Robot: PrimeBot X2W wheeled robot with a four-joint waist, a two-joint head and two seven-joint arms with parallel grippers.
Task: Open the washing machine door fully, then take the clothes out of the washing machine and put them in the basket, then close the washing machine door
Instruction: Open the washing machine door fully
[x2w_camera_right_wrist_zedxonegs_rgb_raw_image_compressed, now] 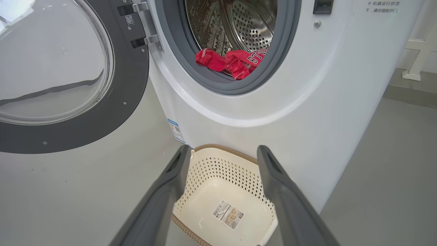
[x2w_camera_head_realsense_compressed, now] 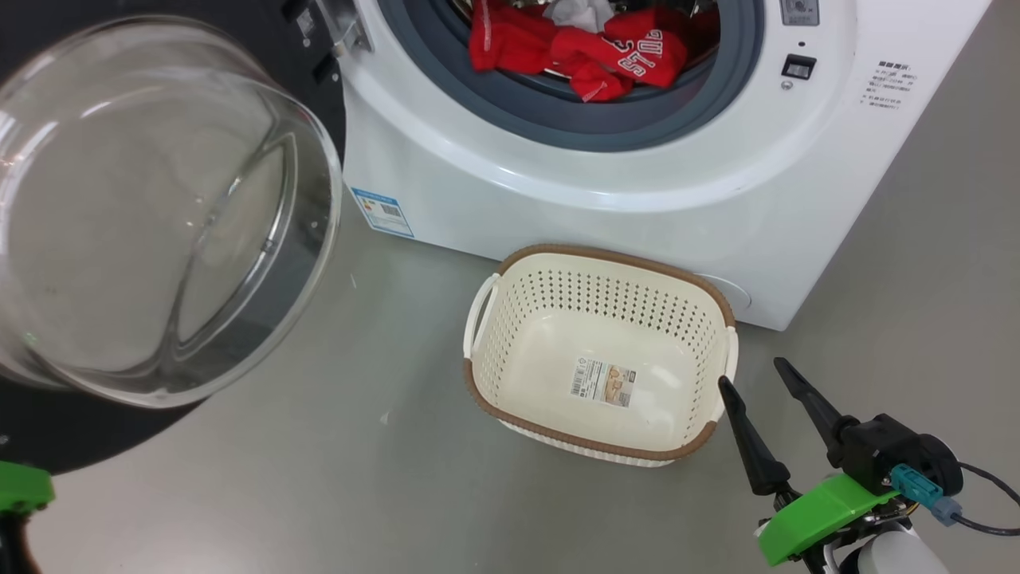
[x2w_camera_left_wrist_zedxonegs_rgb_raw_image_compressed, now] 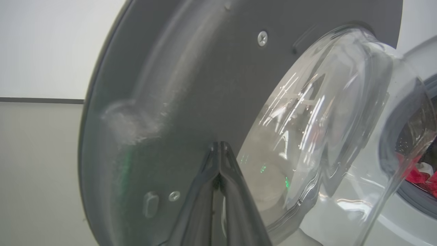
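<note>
Grey smooth floor [x2w_camera_head_realsense_compressed: 319,478] spreads before the big white front-loading washing machine [x2w_camera_head_realsense_compressed: 558,199] in my head view. Its large round door [x2w_camera_head_realsense_compressed: 143,215] — dark rim, bulging clear glass bowl — stands swung wide open on the machine's left side. The bright red clothes [x2w_camera_head_realsense_compressed: 590,48] with white lettering, a white piece among them, lie in the machine's mouth, draped onto the grey-blue rubber gasket [x2w_camera_head_realsense_compressed: 558,119]. The small cream plastic basket [x2w_camera_head_realsense_compressed: 606,253], perforated and brown-rimmed, sits on the floor just in front of the machine, a paper sticker [x2w_camera_head_realsense_compressed: 603,381] on its bottom. My right claw [x2w_camera_head_realsense_compressed: 752,373] hovers in front of the machine at the basket's right side, its two long dark fingers spread wide and empty.

From my left wrist, my left claw [x2w_camera_left_wrist_zedxonegs_rgb_raw_image_compressed: 220,147] is pinched tight, fingers pressed together with nothing between them. The tips point at the door's dark inner face beside the glass bowl; whether they touch it I cannot tell. Past the bowl, a scrap of red shows in the machine's opening.

From my right wrist, the basket lies between my spread fingers, close against the machine's front. Higher up, the perforated steel drum [x2w_camera_right_wrist_zedxonegs_rgb_raw_image_compressed: 252,24] holds the clothes at its lower lip — the door hangs open beside it, and a small blue label [x2w_camera_right_wrist_zedxonegs_rgb_raw_image_compressed: 176,130] sits on the machine's lower left corner.
</note>
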